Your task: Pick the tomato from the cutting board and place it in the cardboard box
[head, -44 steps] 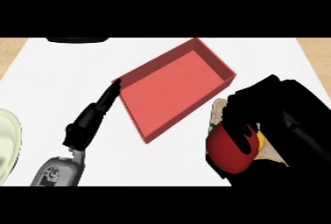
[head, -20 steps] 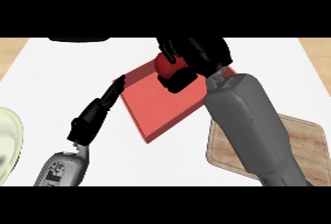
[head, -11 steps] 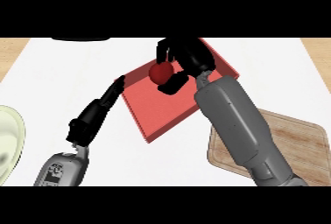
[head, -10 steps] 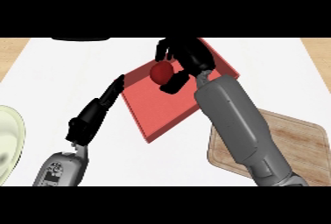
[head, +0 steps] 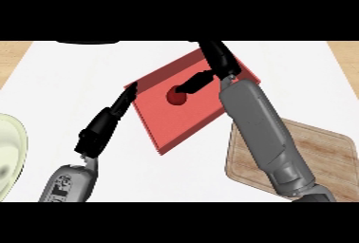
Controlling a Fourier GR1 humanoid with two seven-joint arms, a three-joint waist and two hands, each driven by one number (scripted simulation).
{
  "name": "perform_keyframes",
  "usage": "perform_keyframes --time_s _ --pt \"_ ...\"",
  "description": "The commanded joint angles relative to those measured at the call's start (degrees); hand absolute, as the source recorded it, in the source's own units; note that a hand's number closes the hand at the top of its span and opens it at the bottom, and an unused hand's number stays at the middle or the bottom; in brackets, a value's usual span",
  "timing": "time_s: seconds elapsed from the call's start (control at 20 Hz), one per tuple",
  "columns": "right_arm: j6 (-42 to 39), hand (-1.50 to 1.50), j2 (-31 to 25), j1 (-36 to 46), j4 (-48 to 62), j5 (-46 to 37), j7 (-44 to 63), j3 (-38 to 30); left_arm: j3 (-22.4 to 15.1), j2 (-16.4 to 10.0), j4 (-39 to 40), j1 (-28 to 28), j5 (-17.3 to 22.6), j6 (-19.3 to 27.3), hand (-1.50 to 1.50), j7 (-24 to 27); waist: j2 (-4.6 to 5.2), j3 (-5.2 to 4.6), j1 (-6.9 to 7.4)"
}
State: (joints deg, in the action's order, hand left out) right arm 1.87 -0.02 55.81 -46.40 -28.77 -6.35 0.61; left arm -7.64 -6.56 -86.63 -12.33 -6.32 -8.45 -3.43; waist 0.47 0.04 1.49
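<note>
The red tomato (head: 176, 96) lies inside the shallow red box (head: 203, 114), near its middle. My right hand (head: 221, 61) hangs over the box's far side with its fingers straight and open; its thumb points down toward the tomato and holds nothing. My left hand (head: 104, 127) hovers open above the counter, its straight fingertips over the box's left corner. The wooden cutting board (head: 319, 154) sits at the right with nothing on it, partly hidden by my right forearm.
A pale green plate (head: 10, 156) shows at the left edge. A dark object (head: 88, 42) is cut off at the top edge. The box sits turned at an angle on the white counter (head: 63, 76).
My right hand carried the tomato from the cutting board over the box, then opened. The tomato has left the hand and now lies in the box. The left hand stayed put.
</note>
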Motion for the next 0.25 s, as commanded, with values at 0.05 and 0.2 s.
perform_keyframes --time_s 0.05,0.2 --pt "-0.07 -1.50 0.02 -0.37 0.03 12.31 -4.57 -8.60 1.16 -0.62 -0.55 -0.71 0.31 -0.16 0.00 -0.08 -0.13 0.03 -0.28" --pt "-5.94 -1.50 -4.85 -1.11 2.05 16.12 -8.53 -14.11 2.86 -0.52 -0.82 -3.15 1.77 -0.20 0.00 -4.51 -0.08 0.04 -0.96"
